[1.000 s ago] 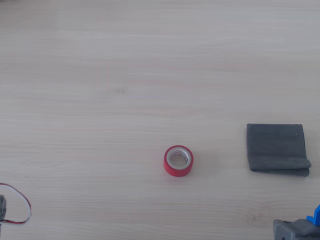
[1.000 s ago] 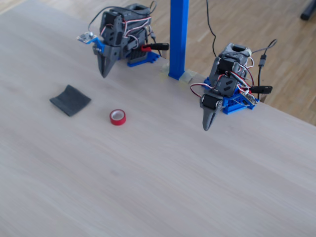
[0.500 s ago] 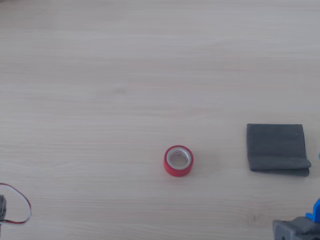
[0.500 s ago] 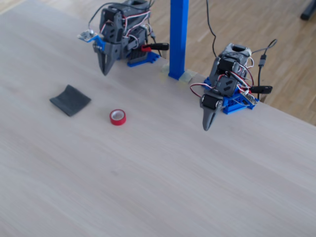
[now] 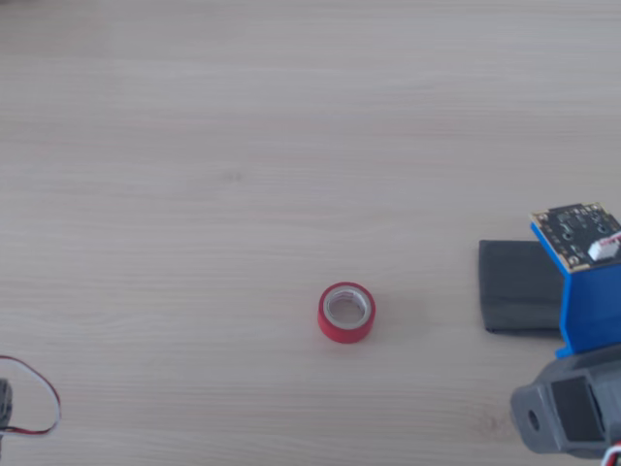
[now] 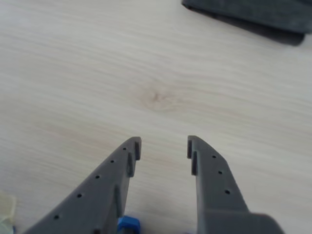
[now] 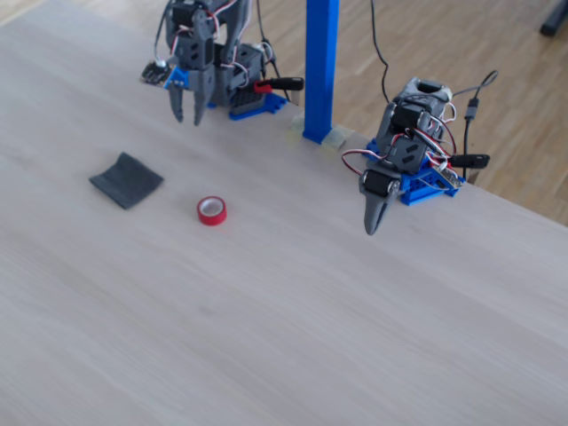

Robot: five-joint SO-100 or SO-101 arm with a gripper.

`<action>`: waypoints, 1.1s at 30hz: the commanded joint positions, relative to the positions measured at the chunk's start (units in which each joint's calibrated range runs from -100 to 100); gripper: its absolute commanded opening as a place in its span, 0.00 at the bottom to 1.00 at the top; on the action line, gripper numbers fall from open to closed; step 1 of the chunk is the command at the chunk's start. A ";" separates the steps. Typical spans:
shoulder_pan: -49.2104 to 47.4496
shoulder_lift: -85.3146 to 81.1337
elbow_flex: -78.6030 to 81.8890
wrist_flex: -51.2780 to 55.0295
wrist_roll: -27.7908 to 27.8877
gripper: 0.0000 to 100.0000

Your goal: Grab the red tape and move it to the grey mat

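The red tape (image 5: 345, 313) lies flat on the wooden table, whitish core up, also seen in the fixed view (image 7: 211, 210). The grey mat (image 5: 517, 286) lies to its right in the other view, to its left in the fixed view (image 7: 126, 180), and at the top edge of the wrist view (image 6: 253, 12). My gripper (image 7: 187, 114) hangs open above the table behind the mat, empty. In the wrist view the gripper (image 6: 163, 148) shows bare wood between its fingers; the tape is out of that view.
A blue camera mount (image 5: 582, 282) on my wrist covers the mat's right part. A second arm (image 7: 404, 151) stands to the right with its gripper pointing down. A blue post (image 7: 320, 67) rises between the arms. A red-and-black wire loop (image 5: 39, 398) lies bottom left.
My gripper has gone from shut to open. In the other view the wrist with its blue mount moved up into the picture and now overlaps the mat. Tape and mat stayed put.
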 commanded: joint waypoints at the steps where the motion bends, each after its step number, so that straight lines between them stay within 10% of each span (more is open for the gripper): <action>1: -2.67 7.24 -9.96 -0.43 0.23 0.17; 33: -16.38 43.85 -35.45 -21.63 0.23 0.19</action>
